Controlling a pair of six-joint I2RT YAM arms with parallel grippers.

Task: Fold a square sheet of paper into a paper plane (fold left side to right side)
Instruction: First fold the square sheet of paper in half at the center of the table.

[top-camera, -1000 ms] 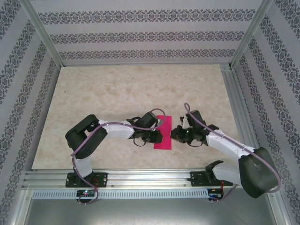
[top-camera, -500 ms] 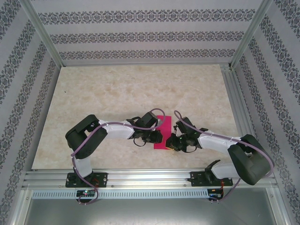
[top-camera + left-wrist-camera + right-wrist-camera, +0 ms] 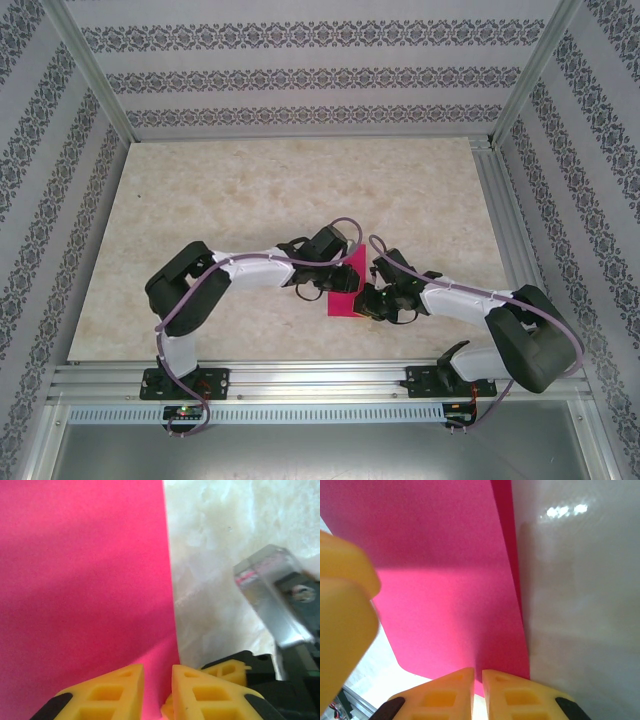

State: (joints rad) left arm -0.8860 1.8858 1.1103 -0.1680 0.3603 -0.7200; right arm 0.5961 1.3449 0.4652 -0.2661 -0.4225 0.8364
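Note:
The magenta sheet of paper (image 3: 345, 300) lies near the table's front middle, its left part raised off the surface between both grippers. My left gripper (image 3: 338, 272) is at its upper left. In the left wrist view the sheet of paper (image 3: 85, 580) runs into the left gripper (image 3: 157, 672), whose yellow fingers stand slightly apart; a pinch is not discernible. My right gripper (image 3: 368, 298) is at the paper's lower right edge. There the right gripper (image 3: 477, 672) is slightly open at the edge of the sheet of paper (image 3: 445, 580), and a second layer shows beneath.
The marble-look table (image 3: 280, 190) is bare behind the arms. Patterned walls and metal frame posts (image 3: 90, 70) surround it, and a rail (image 3: 320, 380) runs along the near edge. The two grippers sit almost against each other: a blurred left finger (image 3: 342, 620) looms beside the right wrist camera.
The right gripper came down to the paper's lower right edge. The left gripper moved up and right, raising the paper's left side, and its fingers have parted a little.

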